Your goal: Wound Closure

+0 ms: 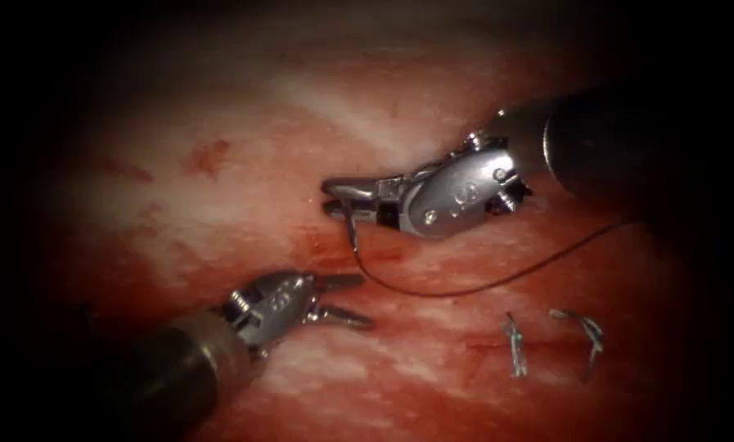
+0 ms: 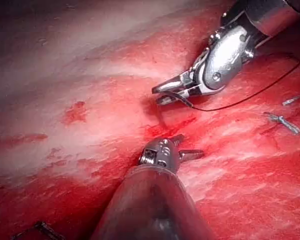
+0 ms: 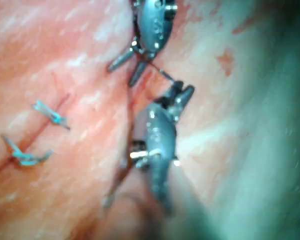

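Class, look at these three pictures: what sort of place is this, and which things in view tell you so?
Most likely a surgical training bench: two robotic needle drivers work over tissue with finished stitches. The right tool grips the needle trailing thread; the left tool, open, holds nothing.

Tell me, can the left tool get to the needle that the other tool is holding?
Probably yes. The left tool has its fingers open and empty, just below the needle held by the right tool. Between them is bare tissue.

Glossy metal end effector (image 1: 334, 198) – wet, shiny, rough tissue (image 1: 219, 205); matt dark thread (image 1: 481, 285).
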You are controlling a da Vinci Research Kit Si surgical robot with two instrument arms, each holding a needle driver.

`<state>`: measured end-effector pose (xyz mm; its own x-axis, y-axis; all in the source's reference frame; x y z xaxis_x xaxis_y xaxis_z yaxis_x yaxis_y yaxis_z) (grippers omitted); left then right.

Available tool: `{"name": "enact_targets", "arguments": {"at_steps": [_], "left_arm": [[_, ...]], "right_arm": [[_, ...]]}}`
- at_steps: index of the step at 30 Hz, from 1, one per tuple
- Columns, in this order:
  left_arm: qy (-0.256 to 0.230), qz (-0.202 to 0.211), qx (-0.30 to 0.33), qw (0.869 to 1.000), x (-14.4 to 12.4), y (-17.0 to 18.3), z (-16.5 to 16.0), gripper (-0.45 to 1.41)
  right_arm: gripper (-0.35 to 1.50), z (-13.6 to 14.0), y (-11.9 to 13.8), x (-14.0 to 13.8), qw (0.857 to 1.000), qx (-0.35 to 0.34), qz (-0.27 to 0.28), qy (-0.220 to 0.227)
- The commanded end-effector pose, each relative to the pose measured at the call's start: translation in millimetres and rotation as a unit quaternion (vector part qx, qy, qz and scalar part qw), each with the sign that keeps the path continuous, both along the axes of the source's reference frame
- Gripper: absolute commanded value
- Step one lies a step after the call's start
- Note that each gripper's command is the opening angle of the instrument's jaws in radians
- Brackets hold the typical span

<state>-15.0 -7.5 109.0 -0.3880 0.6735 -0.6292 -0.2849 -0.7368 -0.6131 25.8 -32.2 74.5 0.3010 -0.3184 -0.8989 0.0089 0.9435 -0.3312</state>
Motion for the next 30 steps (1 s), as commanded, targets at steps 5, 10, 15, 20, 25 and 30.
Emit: {"name": "enact_targets", "arguments": {"at_steps": [5,10,15,20,25,30], "left_arm": [[-0.001,0.001,0.0,1.0,-0.5,-0.3,0.7,0.19],[0.001,0.0,0.003,1.0,-0.3,-0.3,0.7,0.19],[0.003,0.002,0.004,1.0,-0.3,-0.3,0.7,0.19],[0.004,0.003,0.004,1.0,-0.3,-0.4,0.7,0.19],[0.005,0.004,0.005,1.0,-0.3,-0.4,0.7,0.19],[0.006,0.006,0.005,1.0,-0.2,-0.4,0.7,0.19]], "right_arm": [[-0.35,1.4,-1.1,0.8,1.0,-0.005,-0.006,-0.002],[-0.35,2.1,-2.3,0.7,1.0,-0.008,-0.009,-0.002],[-0.35,3.2,-4.1,0.7,1.0,0.006,-0.013,-0.01],[-0.35,4.7,-4.8,0.4,1.0,0.02,-0.012,-0.019],[-0.35,4.9,-4.6,0.1,0.999,0.028,-0.008,-0.023],[-0.35,4.2,-5.0,0.2,0.999,0.039,-0.01,-0.029]]}}
